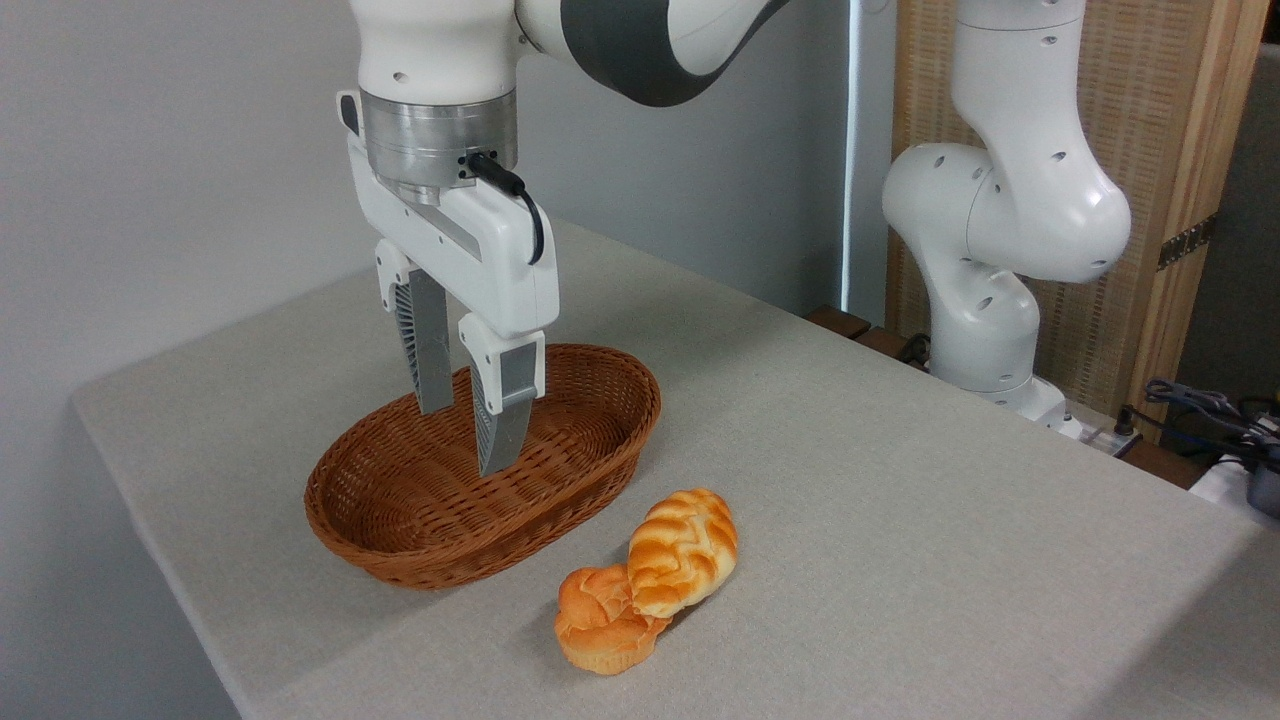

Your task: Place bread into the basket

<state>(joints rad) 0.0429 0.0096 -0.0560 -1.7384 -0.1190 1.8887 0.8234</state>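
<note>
The bread, a braided golden loaf with pale seams, lies on the grey tablecloth to the right of the basket, its near end resting against a round bun. The basket is an oval of reddish-brown wicker with nothing in it. My gripper hangs over the basket's middle, pointing down, fingertips well above the rim. It is open, with a gap between the two grey fingers and nothing held. The bread sits well to the right of and nearer than the gripper.
A round orange muffin-shaped bun touches the loaf's near end. The arm's white base stands past the table's far right edge, with cables beside it. The table's left edge runs close to the basket.
</note>
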